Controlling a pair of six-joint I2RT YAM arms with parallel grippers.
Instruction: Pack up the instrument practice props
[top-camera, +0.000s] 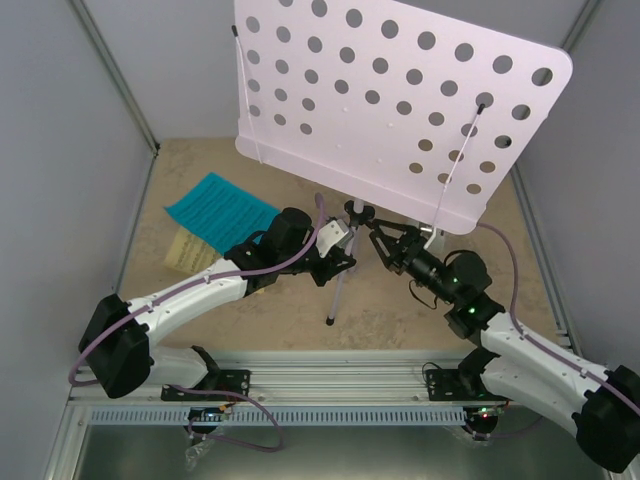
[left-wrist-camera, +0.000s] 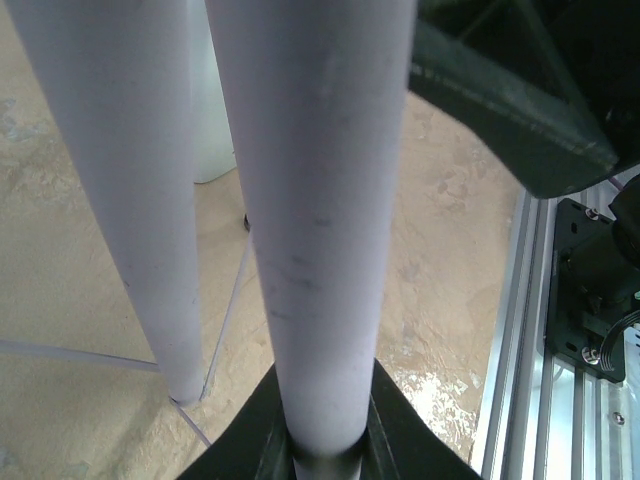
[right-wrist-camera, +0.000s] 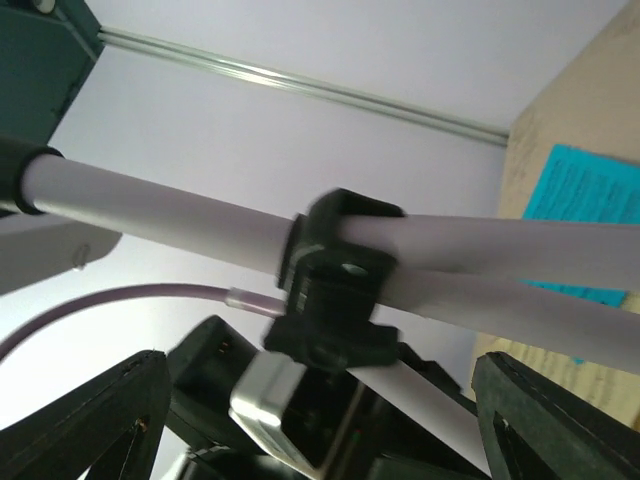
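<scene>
Clamping the stand (top-camera: 400, 110) with my left gripper (top-camera: 340, 262), I have both fingers closed on its white tube (left-wrist-camera: 320, 200), below the perforated desk (top-camera: 330, 60). In my left wrist view that tube rises straight out of the jaws. A second tube, a leg (left-wrist-camera: 120, 200), runs just beside it with its foot down near the worktop (top-camera: 400, 300).

My right gripper (top-camera: 372, 238) faces the same stand from the opposite side and is open. Its fingers (right-wrist-camera: 100, 420) stand wide on either side of the black collar (right-wrist-camera: 335, 280) where the tubes meet, with a gap to each side and no contact.

The stand sits around the middle of the worktop. Its desk is tilted and hangs over the far half, hiding much of what lies beneath it. One thin leg reaches toward the near edge, between my two arms.

The cyan sheet (top-camera: 220, 210) lies flat near the left edge, toward the far-left corner, apart from the stand. The yellow sheet (top-camera: 188, 250) lies on its near side, partly tucked under it and partly hidden by my left arm. A corner of the cyan sheet also shows past the tubes in my right wrist view.
</scene>
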